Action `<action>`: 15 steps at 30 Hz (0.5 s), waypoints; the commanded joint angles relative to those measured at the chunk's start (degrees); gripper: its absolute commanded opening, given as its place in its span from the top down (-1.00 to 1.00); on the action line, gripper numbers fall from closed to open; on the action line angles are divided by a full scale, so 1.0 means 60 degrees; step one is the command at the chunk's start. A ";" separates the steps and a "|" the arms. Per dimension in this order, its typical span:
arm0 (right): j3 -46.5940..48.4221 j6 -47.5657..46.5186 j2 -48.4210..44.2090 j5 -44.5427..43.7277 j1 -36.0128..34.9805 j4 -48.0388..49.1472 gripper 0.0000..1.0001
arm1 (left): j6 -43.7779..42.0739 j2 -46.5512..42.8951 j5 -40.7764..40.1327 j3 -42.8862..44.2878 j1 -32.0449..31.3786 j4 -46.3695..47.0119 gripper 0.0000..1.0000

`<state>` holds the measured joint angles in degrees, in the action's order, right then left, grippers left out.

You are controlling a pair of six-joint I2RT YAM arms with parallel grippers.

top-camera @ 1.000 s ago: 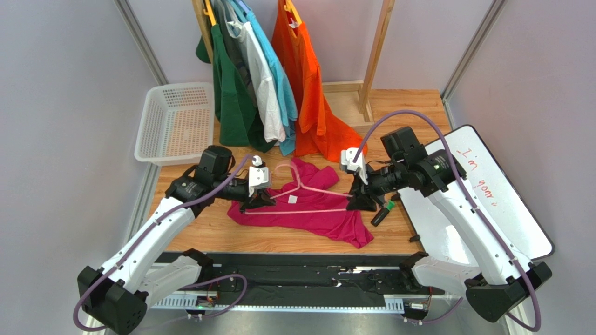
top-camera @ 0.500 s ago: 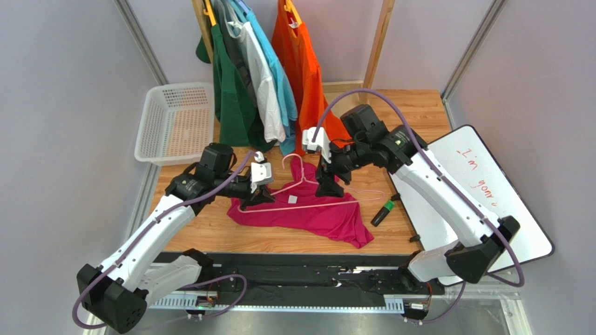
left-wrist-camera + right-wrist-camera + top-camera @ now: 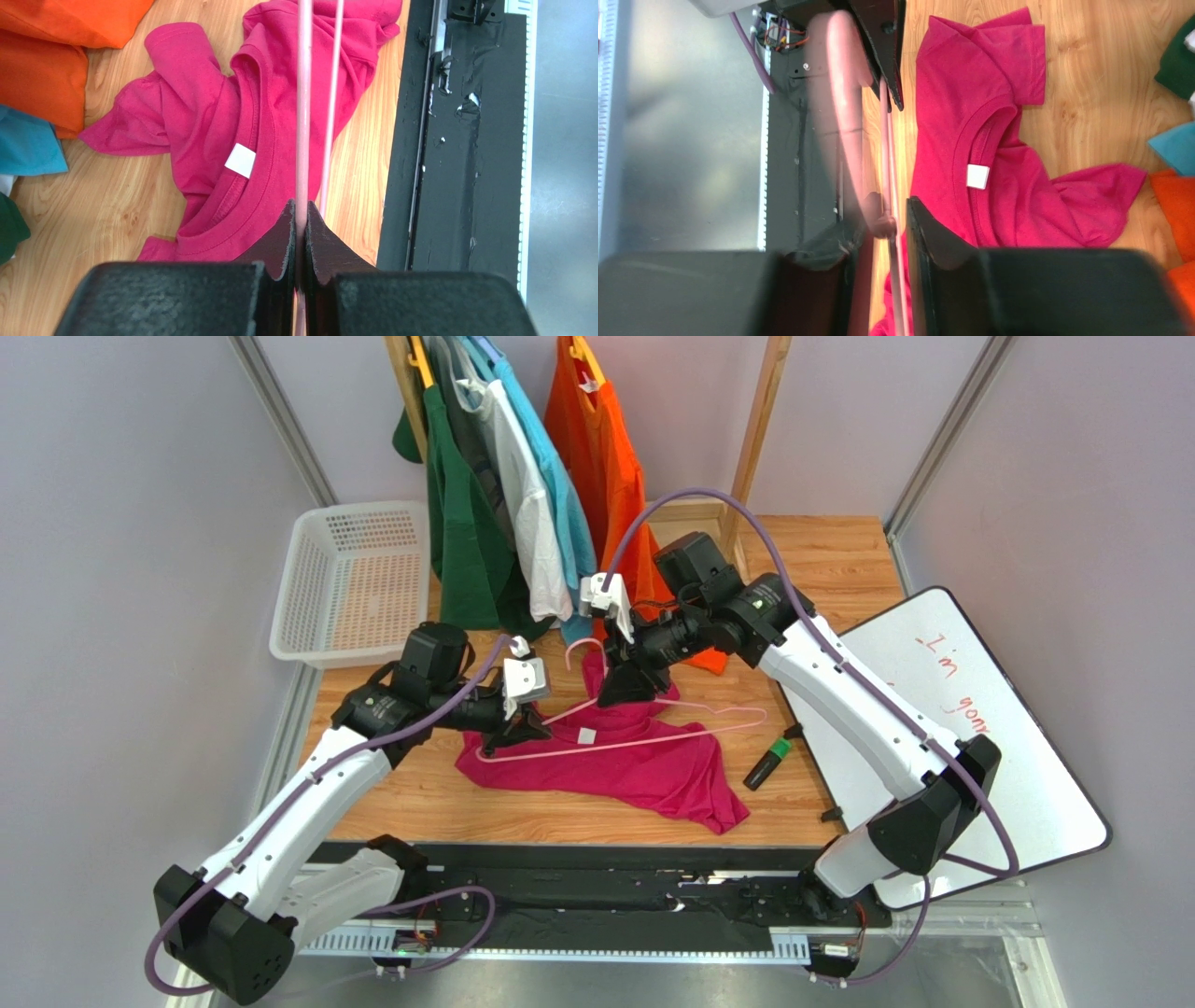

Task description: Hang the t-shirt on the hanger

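T-shirt point(image 3: 638, 770) lies crumpled on the desk point(image 3: 421, 805) beneath the hanger point(image 3: 603, 744), which the left hand point(image 3: 300, 210) pinches while the right hand point(image 3: 624, 686) straddles its hook, fingers spread; next, probably, grip and thread the collar.

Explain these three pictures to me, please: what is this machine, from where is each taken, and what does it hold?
Two robot arms stand at a wooden table. One picture looks down from above; the other two come from a camera on each wrist. A magenta t-shirt lies crumpled on the table, with a thin pink hanger over it. The left tool is shut on the hanger's wire. The right tool is open around its hook. Other shirts hang behind.
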<state>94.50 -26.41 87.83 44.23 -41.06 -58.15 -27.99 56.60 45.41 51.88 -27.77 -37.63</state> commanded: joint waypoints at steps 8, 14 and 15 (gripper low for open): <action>-0.0310 -0.1133 -0.0517 0.0130 0.0967 -0.0632 1.00 | 0.0314 -0.0175 0.0191 0.0144 0.1123 -0.0378 -0.35; -0.0325 -0.2833 -0.0269 -0.0295 0.2081 -0.2053 1.00 | -0.2392 0.0102 -0.0211 -0.0076 0.3017 -0.1361 -0.30; -0.0281 -0.2935 -0.0182 -0.0311 0.2198 -0.2201 1.00 | -0.2700 0.0234 -0.0272 -0.0164 0.3017 -0.1259 -0.29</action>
<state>92.01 -36.18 86.83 43.59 -30.22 -64.97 -31.77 56.62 44.82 51.81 -9.91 -41.71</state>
